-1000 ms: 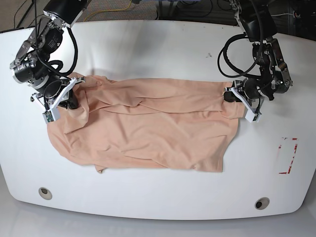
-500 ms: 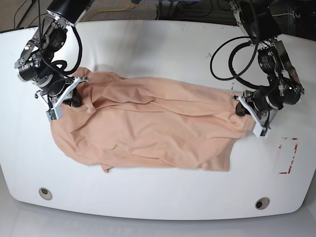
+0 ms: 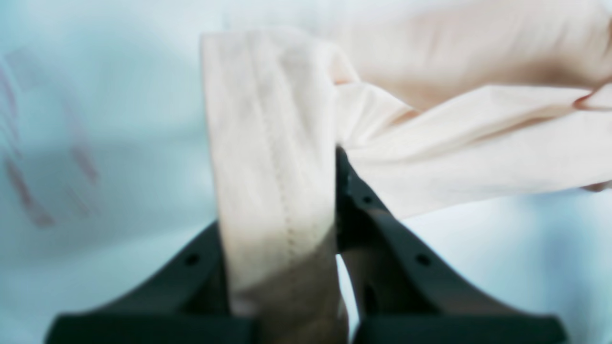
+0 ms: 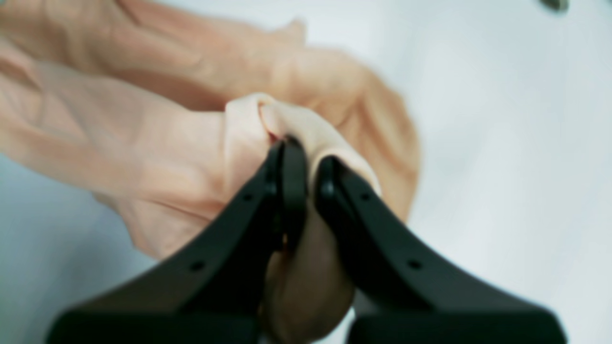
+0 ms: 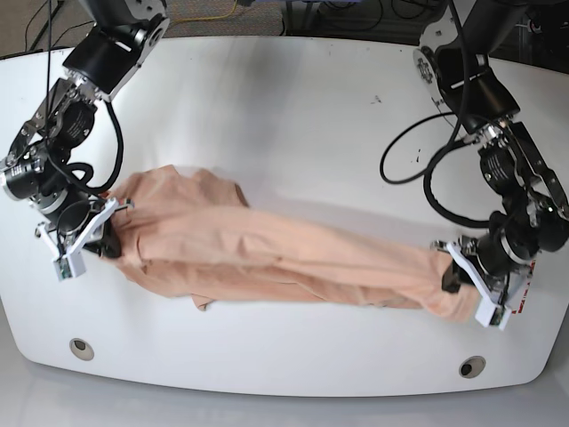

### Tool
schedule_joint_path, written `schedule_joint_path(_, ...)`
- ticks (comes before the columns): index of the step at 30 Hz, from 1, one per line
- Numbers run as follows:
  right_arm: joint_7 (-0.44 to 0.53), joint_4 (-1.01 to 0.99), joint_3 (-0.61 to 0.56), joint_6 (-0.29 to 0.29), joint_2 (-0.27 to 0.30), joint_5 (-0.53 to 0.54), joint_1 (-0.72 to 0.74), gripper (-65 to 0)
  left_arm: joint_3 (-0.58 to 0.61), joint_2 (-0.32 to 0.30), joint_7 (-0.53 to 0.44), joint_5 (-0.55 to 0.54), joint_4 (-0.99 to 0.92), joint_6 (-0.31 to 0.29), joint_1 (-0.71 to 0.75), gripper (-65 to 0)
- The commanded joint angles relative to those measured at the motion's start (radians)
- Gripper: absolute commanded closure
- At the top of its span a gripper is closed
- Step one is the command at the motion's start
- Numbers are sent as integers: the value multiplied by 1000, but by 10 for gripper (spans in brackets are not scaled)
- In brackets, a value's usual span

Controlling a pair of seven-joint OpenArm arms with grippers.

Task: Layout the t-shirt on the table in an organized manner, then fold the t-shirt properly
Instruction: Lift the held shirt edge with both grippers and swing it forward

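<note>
The right gripper (image 5: 100,238), at the left of the base view, is clamped on a bunched corner of the t-shirt (image 5: 276,258); its wrist view shows the two black fingers (image 4: 287,177) pressed nearly together with a fold of peach cloth (image 4: 191,157) squeezed between them and spilling out to the left. From that pinch the t-shirt runs rightward across the near half of the table (image 5: 284,107) as a long, drawn-out band, wider and rumpled at the left end and narrowing toward the right, with lengthwise creases and a small flap hanging from its lower edge. The tabletop is glossy white with rounded corners; a round grommet hole (image 5: 81,348) sits near the front left edge and a second one (image 5: 471,366) near the front right, and a few dark specks (image 5: 377,100) show on the far side. Beyond the far edge lie a dark floor, cables and a yellow cord (image 5: 218,13). At the right, the left gripper (image 5: 452,277) is closed on the other end of the shirt; its wrist view shows a stitched hem strip (image 3: 272,157) standing upright between the black fingers (image 3: 363,210), the rest of the cloth trailing off to the right. Just beside this gripper, partly hidden by it, is a red marking (image 5: 520,294) on the table.
</note>
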Motion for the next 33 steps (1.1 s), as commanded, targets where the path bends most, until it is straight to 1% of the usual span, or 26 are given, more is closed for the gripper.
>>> schedule_joint_path(1,26,-58,2,-3,46,9,110,0,0,-9,-21,-8,13,-3,-108,0)
schedule_joint_path(2,26,-70,0,-3,51,9,123,0,0,-9,-21,-7,13,-3,-124,0)
schedule_joint_path(3,26,-112,-6,-3,72,9,178,0,0,-9,-21,-7,3,-3,-176,0)
schedule_joint_path(4,24,-133,-17,-3,83,9,205,0,3,-7,-21,-7,-8,-3,-199,0)
schedule_joint_path(8,24,-244,-100,-3,150,10,362,0,5,-9,-21,-7,-79,-3,-345,0)
schedule_joint_path(11,27,-316,-146,-3,183,9,489,0,2,-10,-21,-14,-129,-7,-449,0)
schedule_joint_path(14,32,-413,-203,-3,201,7,624,0,6,-12,-21,-33,-117,-3,-475,0)
schedule_joint_path(18,29,-515,-296,-3,239,9,819,0,0,-12,-21,-25,-54,-1,-510,0)
schedule_joint_path(21,29,-569,-338,-3,256,12,911,0,-14,-18,-21,-7,-19,-1,-546,0)
schedule_joint_path(24,27,-575,-365,-3,261,12,980,0,-20,-22,-21,13,1,-1,-599,0)
schedule_joint_path(26,20,-575,-384,-3,275,13,1019,0,-23,-32,-21,30,-5,-1,-654,0)
schedule_joint_path(29,7,-575,-404,-3,284,15,1063,0,-23,-53,-21,41,-47,-1,-748,0)
schedule_joint_path(33,-6,-575,-408,-3,282,15,1088,0,-23,-59,-21,44,-114,-1,-854,0)
